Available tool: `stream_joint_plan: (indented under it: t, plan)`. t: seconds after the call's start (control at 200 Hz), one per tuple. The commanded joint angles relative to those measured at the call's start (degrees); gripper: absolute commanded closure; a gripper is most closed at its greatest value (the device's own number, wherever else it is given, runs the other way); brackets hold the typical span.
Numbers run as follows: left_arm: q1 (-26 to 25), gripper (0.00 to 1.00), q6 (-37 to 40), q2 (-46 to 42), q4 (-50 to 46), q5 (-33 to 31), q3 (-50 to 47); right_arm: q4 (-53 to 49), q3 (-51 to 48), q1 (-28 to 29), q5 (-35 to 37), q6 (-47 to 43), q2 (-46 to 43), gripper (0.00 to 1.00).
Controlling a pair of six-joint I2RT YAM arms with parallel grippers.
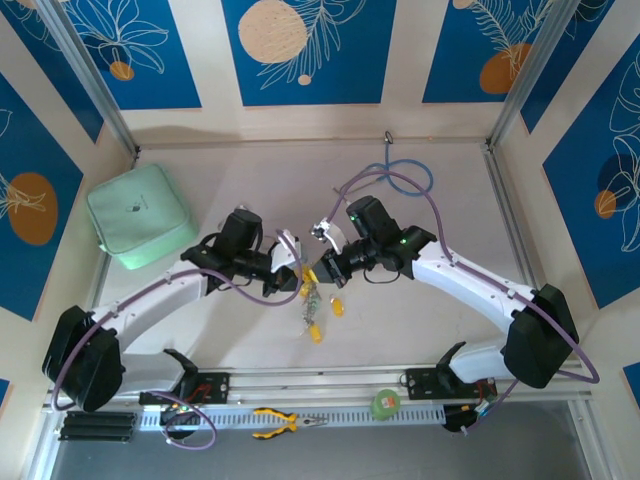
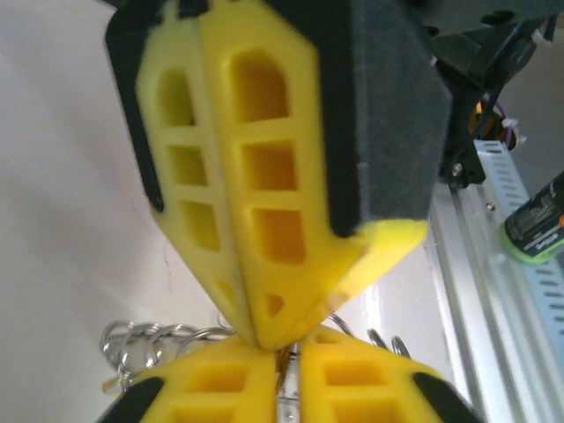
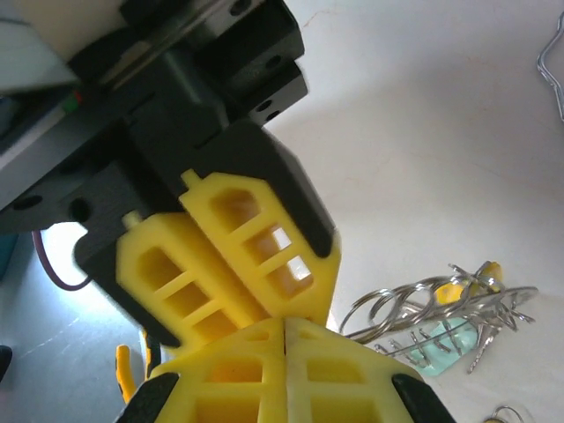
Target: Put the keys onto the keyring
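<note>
**Both grippers shut, tips meeting beside keyring**

We see the left gripper with its yellow lattice plastic jaws pressed together. The right gripper is the same, and the tips touch. We cannot tell if either pinches the wide silvery metal keyring just beside them. Tiny yellow- and teal-headed metal keys are bunched against it, over the pale table.

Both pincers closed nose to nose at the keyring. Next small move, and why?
Likely ease the right pincer open and back. Both are shut tip to tip, the left pincer seems to pinch the keyring, and keys cluster beside it.
</note>
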Motion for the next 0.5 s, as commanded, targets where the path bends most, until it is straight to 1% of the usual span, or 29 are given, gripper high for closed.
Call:
stream_joint_plan:
  t: [0.0, 0.07, 0.09, 0.115, 0.14, 0.16, 0.195, 0.235, 0.295, 0.355, 0.39, 0.425, 0.46, 0.495]
  plan:
    - [0.6, 1.0, 2.0, 0.6, -2.7, 2.6, 1.8, 1.3, 1.4, 0.6, -2.2, -0.8, 0.1, 1.0]
    - [0.6, 1.0, 2.3, -0.3, -2.8, 1.9, 1.5, 1.2, 1.1, -0.1, -0.9, 0.0, -0.8, 0.99]
    - [0.6, 1.0, 2.3, -0.7, -2.7, 1.6, 1.3, 1.1, 1.1, -0.5, -0.7, 0.3, -1.2, 0.92]
    - [0.6, 1.0, 2.2, -1.3, -2.2, 1.1, 1.0, 0.9, 1.0, -1.1, -0.5, 0.5, -1.7, 0.78]
    - [0.7, 1.0, 2.2, -2.0, -1.4, 0.7, 0.7, 0.7, 0.8, -1.8, 0.0, 0.5, -2.3, 0.68]
    - [0.6, 1.0, 2.3, -2.8, -0.7, 0.4, 0.3, 0.7, 0.4, -2.2, 0.6, 0.4, -3.1, 0.62]
    - [0.6, 1.0, 2.1, -4.2, 1.1, -0.2, -0.4, 1.0, -0.5, -2.7, 2.0, -0.1, -4.6, 0.57]
    - [0.6, 1.0, 1.3, -5.9, 3.4, -1.3, -1.6, 1.9, -2.0, -2.9, 3.5, -2.3, -6.6, 0.56]
    - [0.4, 1.0, 0.7, -8.2, 4.4, -3.5, -1.9, 4.4, -5.5, -2.0, 4.9, -8.9, -9.7, 0.56]
    - [0.0, 1.0, 1.2, -9.2, 2.3, -5.9, -0.8, 7.8, -10.2, -0.2, 5.4, -18.0, -12.9, 0.56]
    - [-0.3, 1.0, 1.8, -9.6, 0.3, -7.2, 0.1, 9.3, -12.8, 1.2, 5.5, -25.0, -14.5, 0.57]
    - [-0.8, 1.0, 2.9, -9.9, -1.8, -8.5, 1.0, 10.7, -14.6, 3.0, 7.3, -30.4, -15.6, 0.57]
    - [-1.2, 1.0, 3.4, -10.1, -3.2, -9.5, 1.6, 12.4, -15.6, 4.4, 9.5, -33.5, -15.9, 0.58]
    - [-1.6, 1.0, 3.5, -10.4, -4.2, -10.6, 2.2, 13.0, -15.4, 4.9, 10.0, -35.0, -15.4, 0.59]
